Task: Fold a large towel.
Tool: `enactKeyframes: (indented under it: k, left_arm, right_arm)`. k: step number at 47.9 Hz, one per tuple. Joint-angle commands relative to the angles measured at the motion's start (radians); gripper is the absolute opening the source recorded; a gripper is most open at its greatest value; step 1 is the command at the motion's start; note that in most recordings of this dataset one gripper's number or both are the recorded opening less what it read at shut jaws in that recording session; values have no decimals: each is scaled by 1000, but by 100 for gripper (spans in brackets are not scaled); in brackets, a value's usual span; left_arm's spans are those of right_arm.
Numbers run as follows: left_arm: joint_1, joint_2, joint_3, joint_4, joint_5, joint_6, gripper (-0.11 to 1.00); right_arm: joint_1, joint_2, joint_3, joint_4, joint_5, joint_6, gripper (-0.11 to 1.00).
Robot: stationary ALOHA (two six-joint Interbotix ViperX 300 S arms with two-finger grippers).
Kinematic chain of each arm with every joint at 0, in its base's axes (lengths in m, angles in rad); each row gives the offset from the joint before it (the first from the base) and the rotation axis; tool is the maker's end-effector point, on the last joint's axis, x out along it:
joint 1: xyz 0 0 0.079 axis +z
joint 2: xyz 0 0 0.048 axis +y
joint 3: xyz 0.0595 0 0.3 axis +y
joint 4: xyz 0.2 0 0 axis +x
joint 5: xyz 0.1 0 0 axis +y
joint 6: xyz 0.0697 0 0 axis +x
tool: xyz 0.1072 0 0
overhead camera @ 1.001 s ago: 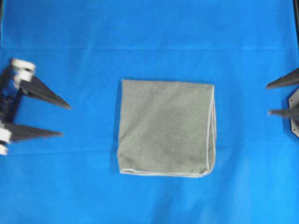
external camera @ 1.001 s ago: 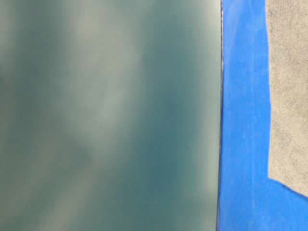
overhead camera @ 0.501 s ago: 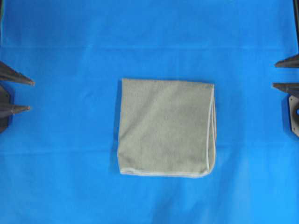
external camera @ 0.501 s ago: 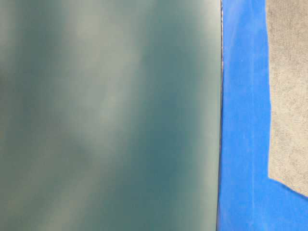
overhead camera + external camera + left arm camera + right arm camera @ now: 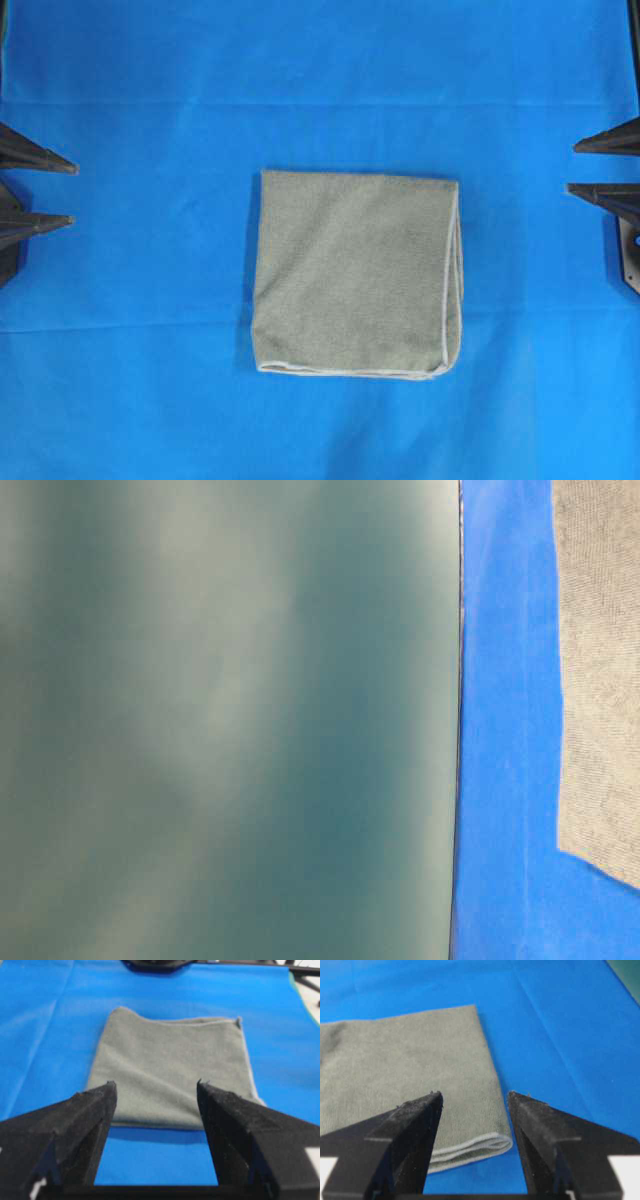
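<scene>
Towel (image 5: 355,275): grey-green terry, folded to a near-square, flat at the centre of the overhead frame on the blue sheet (image 5: 320,70). Position and outline unchanged from the earlier overhead frames. Pale hem runs down its right edge and along its bottom edge; stacked layers show at the right edge.

Left gripper (image 5: 62,193): one second ago it stood well inside the left of the overhead frame, white fittings showing; it has since drawn back to the left edge, so only two dark fingertips remain in frame. Jaws spread apart, nothing between them. Well apart from the towel.

Right gripper (image 5: 575,168): at the right edge of the overhead frame, fingertips slightly higher than a second ago. Jaws spread, holding nothing. Body cut off by the frame edge.

Table-level view: unchanged; the left two-thirds is filled by a blurred grey-green surface that cannot be identified. A strip of sheet and part of the towel show at far right.

Wrist views: fingers in near foreground, towel beyond, untouched.
</scene>
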Motion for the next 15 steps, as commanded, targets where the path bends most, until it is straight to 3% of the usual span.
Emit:
enactKeyframes:
  k: [1,15]
  left_arm:
    - [2,11,-11,-3,-12,0,63]
    - [2,11,-9,-3,-6,-2,63]
  right_arm:
    - [-2,17,-12,-6,-6,5,59]
    - [-2,17,-11,-6,-6,5,59]
